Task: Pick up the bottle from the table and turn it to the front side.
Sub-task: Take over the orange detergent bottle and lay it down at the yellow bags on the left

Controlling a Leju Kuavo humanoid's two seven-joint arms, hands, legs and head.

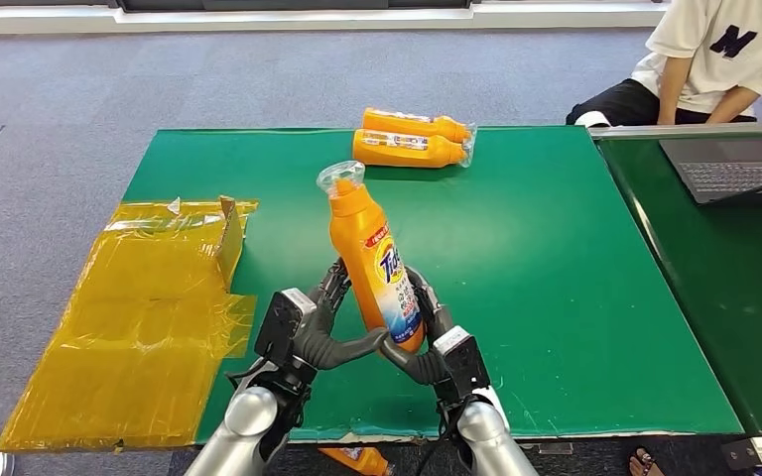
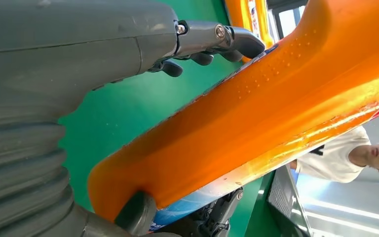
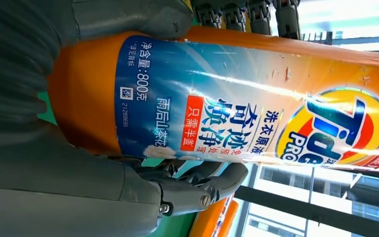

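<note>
I've got both hands, left hand (image 1: 303, 332) and right hand (image 1: 437, 347), gripping the orange Tide detergent bottle (image 1: 369, 260) upright over the green tabletop's (image 1: 556, 278) near edge. A wrapped two-pack of bottles (image 1: 412, 140) lies at the far edge, and a flattened box covered in yellow tape lies on the left part.

My left hand (image 1: 310, 332) and right hand (image 1: 435, 342) meet in front of me, fingers curled inward, thumbs nearly touching, both gripping.

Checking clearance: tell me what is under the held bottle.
Both hands, left and right, grip the bottle low; green table lies beneath. Their thumbs hide its base.

Probably office, grey carpet (image 1: 50, 89), laptop (image 1: 739, 167)
</note>
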